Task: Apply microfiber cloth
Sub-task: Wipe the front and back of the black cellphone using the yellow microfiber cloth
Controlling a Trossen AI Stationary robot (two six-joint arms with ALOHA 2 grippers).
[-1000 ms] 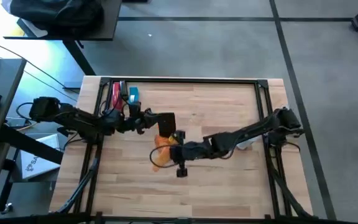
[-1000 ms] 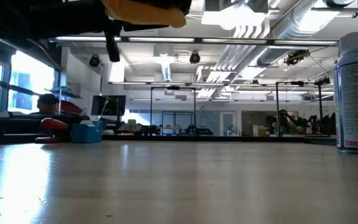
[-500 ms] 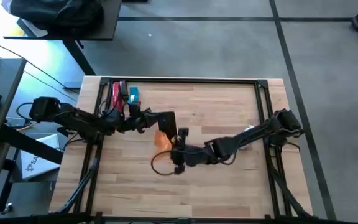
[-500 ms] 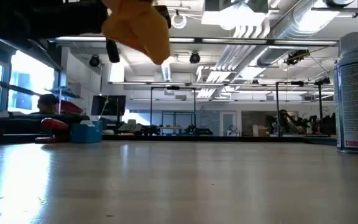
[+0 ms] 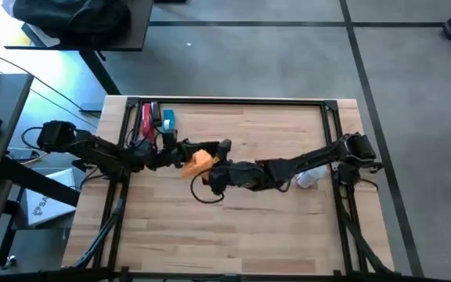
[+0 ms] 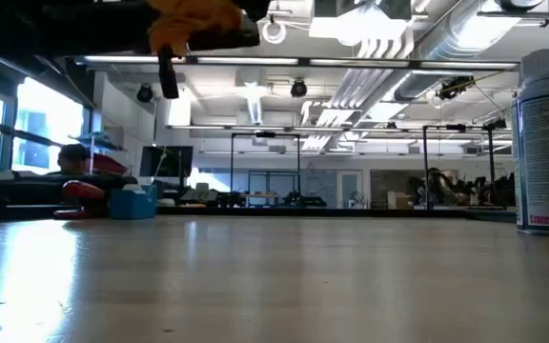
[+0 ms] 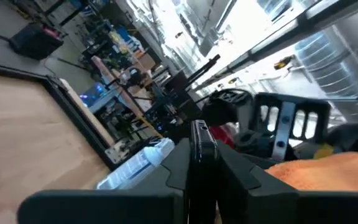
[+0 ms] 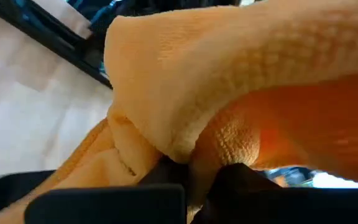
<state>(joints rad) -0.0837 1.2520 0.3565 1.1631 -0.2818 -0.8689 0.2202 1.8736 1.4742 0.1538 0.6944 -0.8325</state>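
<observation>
From above, I see the microfiber cloth [image 5: 200, 161] mid-table, bunched between both arms. My right gripper [image 8: 194, 177] clenches a soft, light fold; it will drape, so I'd pinch an edge. The left gripper [image 7: 199, 163] grips a thin dark slab edge-on

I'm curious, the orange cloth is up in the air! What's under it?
The microfiber cloth is pinched in the right gripper. In the low view only bare wooden table lies below it. It presses against what the left gripper holds, a thin dark object mostly hidden.
</observation>
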